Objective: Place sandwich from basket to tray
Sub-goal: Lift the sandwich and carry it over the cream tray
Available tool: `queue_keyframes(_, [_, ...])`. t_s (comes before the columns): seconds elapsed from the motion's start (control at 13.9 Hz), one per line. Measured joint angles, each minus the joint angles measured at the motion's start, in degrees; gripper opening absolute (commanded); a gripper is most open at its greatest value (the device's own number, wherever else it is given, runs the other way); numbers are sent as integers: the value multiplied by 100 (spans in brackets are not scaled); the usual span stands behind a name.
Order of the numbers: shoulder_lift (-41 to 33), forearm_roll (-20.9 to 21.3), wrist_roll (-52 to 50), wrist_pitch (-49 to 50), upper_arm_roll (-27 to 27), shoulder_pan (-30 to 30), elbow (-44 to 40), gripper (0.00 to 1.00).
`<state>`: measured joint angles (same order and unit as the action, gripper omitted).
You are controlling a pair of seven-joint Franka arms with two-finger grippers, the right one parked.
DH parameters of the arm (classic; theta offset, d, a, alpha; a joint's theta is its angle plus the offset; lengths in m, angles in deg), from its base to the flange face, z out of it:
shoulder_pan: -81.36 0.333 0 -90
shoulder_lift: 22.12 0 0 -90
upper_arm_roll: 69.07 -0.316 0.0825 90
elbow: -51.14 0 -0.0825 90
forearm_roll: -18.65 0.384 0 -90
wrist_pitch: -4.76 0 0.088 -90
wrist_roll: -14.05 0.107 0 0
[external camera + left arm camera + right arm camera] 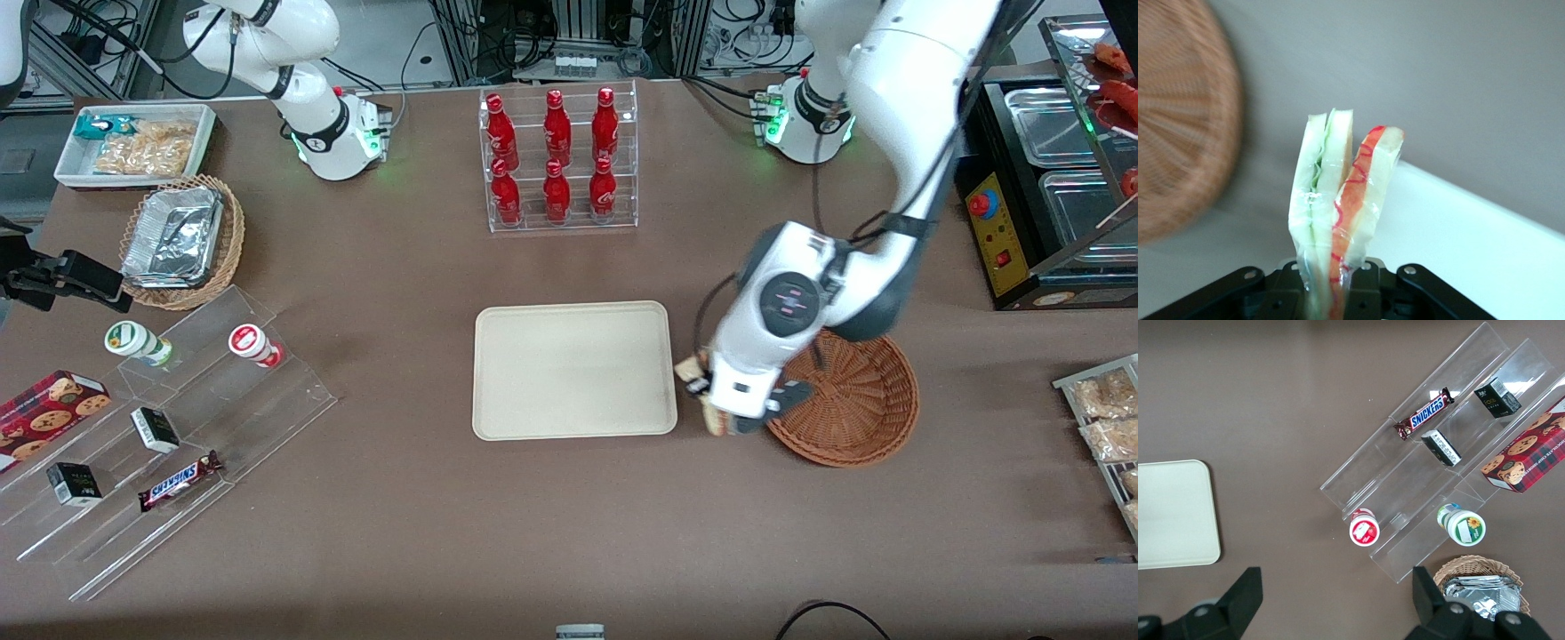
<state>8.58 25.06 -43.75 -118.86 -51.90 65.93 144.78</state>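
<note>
Wrist view shows it best: my gripper (pixel 1335 293) is pinching the sandwich (pixel 1338 200) at its low end, and the wedge sticks up with its green and red layers showing. It hangs in the air over the gap between the basket (pixel 1178 133) and the tray (pixel 1458 247). I think the job now is to carry it on over the tray's near short edge and go down slowly, so the soft bread does not get squashed or slip. I should let go only once it is low and well inside the rim. From the front, the basket (pixel 858 404) sits just beside my gripper (pixel 711 400), near the working arm's end of the table. The tray (pixel 573 369) is bare, so I have lots of room. Farther away stands a rack of red bottles (pixel 557 160), well apart.
</note>
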Motion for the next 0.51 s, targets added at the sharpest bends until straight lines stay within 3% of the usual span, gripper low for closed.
queue_keyframes(0.29, [763, -33, -140, -162, 70, -887, -670, 16])
queue_keyframes(0.51, [1219, -33, -146, -199, 71, -1204, -1094, 20])
